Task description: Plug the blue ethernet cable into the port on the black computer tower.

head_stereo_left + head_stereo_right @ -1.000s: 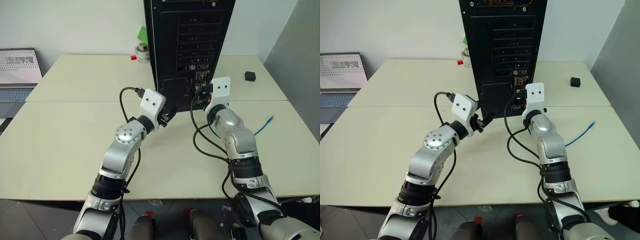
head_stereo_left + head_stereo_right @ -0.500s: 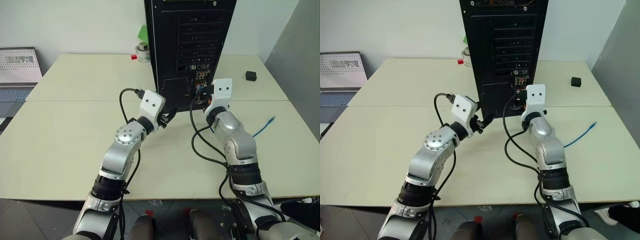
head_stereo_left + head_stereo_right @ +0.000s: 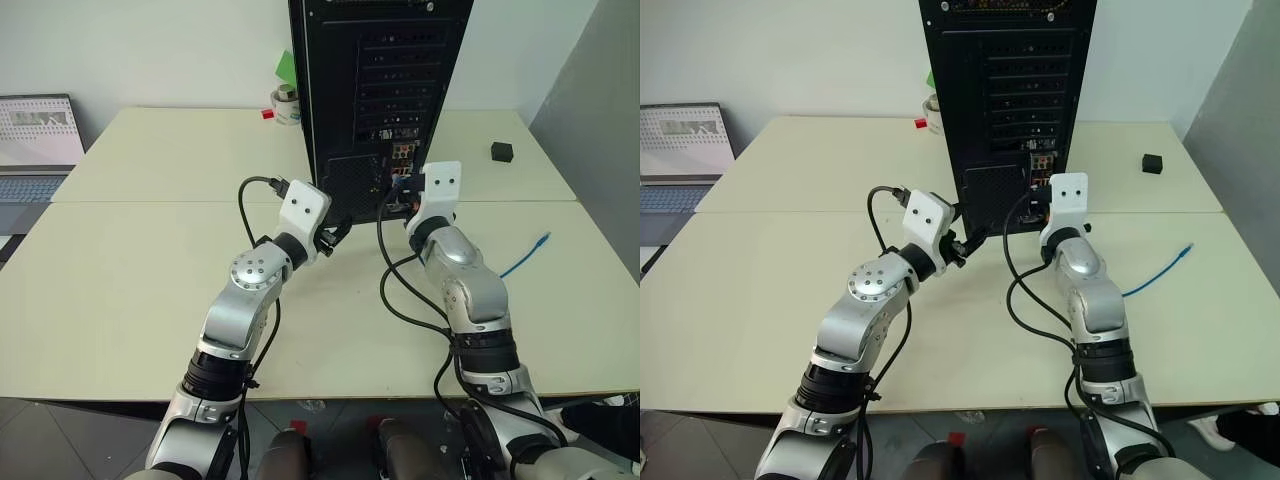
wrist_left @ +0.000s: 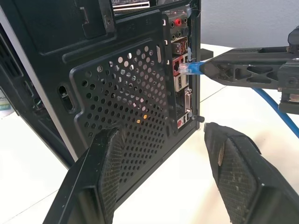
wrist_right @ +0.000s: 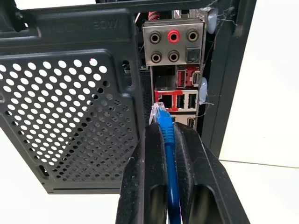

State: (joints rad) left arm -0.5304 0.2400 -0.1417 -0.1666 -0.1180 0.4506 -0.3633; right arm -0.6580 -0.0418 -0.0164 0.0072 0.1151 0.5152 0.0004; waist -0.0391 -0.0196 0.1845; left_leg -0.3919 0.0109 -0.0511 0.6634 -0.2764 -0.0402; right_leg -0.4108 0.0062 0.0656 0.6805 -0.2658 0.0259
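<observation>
The black computer tower (image 3: 380,90) stands at the table's middle back with its rear panel facing me. My right gripper (image 5: 164,128) is shut on the blue ethernet cable (image 5: 167,140), just behind its clear plug (image 5: 157,112). The plug tip is level with the port (image 5: 163,99) and right at the panel; I cannot tell whether it has entered. The rest of the cable trails over the table to the right (image 3: 525,255). My left gripper (image 4: 161,135) is open and holds nothing, close in front of the mesh vent grille (image 4: 126,98) at the tower's lower left.
A laptop (image 3: 35,140) sits at the far left edge. A small black cube (image 3: 500,151) lies at the back right. A white roll (image 3: 286,105) and a small red piece (image 3: 267,114) stand left of the tower. Thick black robot cables (image 3: 395,290) loop beside my right arm.
The right elbow has swung slightly inward, and the loose cable on the table shifted a little. The right gripper stays at the rear panel, and the left arm has not moved.
</observation>
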